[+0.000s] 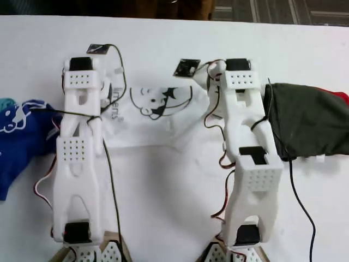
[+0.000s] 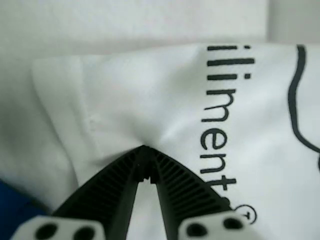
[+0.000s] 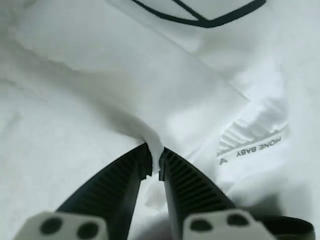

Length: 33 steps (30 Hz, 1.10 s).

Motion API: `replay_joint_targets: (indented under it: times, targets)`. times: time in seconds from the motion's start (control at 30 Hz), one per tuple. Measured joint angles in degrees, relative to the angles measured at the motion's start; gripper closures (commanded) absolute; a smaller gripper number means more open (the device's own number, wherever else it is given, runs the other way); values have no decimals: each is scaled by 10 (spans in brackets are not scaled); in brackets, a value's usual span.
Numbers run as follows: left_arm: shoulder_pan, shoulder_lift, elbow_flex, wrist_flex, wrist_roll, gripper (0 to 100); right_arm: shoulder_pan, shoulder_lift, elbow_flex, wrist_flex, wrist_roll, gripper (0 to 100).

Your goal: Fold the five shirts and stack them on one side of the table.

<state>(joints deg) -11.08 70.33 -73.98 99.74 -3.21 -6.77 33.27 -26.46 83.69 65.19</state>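
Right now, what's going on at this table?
Both arms are on the white shirt lying on the table between them. The left claw and the right claw are each shut on a pinch of its fabric. A blue shirt lies crumpled beside the left arm. A dark shirt lies over red fabric beside the right arm.

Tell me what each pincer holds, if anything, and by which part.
Both are shut on the white shirt: the left pincer pinches a fold beside the printed lettering, the right pincer a fold near the neck label.
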Motion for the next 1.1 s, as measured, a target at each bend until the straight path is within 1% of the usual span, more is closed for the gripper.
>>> replay_joint_targets:
  times: [0.23, 0.37, 0.43, 0.57, 0.63, 0.9, 0.97, 1.07, 1.1]
  targets:
    - [0, 0, 0, 0, 0, 972, 1, 9, 0, -55, 0, 974]
    - [0, 0, 0, 0, 0, 972, -3, 10, 0, -85, -38, 969]
    - [0, 0, 0, 0, 0, 972, -5, 10, 0, -104, -55, 927]
    - [0, 0, 0, 0, 0, 972, -8, 10, 0, -123, -65, 794]
    - [0, 0, 0, 0, 0, 972, -6, 10, 0, -124, -65, 757]
    - [0, 0, 0, 0, 0, 972, -7, 11, -18, -113, -65, 819]
    - [0, 0, 0, 0, 0, 972, -6, 11, -47, -84, -65, 864]
    - [0, 0, 0, 0, 0, 972, -1, 11, -100, -18, -65, 988]
    - [0, 0, 0, 0, 0, 972, 0, 10, -116, 2, -65, 980]
